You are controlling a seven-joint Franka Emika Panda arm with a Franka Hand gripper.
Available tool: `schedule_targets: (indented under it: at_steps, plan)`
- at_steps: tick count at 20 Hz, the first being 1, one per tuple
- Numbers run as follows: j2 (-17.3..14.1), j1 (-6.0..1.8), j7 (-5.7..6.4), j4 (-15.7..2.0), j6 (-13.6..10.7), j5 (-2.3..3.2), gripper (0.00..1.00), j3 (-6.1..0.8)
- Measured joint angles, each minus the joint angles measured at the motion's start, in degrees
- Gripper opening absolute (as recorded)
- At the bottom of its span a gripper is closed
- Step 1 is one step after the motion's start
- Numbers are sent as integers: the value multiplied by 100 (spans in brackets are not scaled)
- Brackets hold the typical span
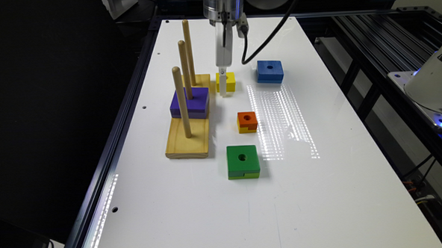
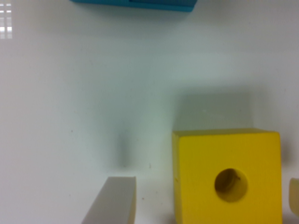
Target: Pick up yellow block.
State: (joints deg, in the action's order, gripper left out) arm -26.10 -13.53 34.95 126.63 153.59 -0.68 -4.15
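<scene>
The yellow block (image 1: 230, 81), small with a round hole in its top, lies flat on the white table next to the far end of the peg base. My gripper (image 1: 223, 87) is down at table height around it. In the wrist view the yellow block (image 2: 227, 177) sits between the two pale fingers (image 2: 115, 201). One finger stands well clear of the block's side, and the other shows just past the opposite side. The gripper (image 2: 205, 199) is open, with no finger pressing on the block.
The pale wooden base (image 1: 188, 138) carries three upright pegs, with a purple block (image 1: 190, 103) on the middle one, close beside the gripper. A blue block (image 1: 270, 71) (image 2: 135, 3), an orange-topped block (image 1: 247, 121) and a green block (image 1: 243, 161) lie nearby.
</scene>
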Motion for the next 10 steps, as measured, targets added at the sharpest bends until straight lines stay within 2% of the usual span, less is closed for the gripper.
schedule_targets:
  at_steps: [6, 7, 10]
  plan:
    - [-1, 1, 0, 0, 0, 0, 100, 0]
    - [0, -1, 0, 1, 0, 0, 0, 2]
    - [0, -1, 0, 1, 0, 0, 0, 2]
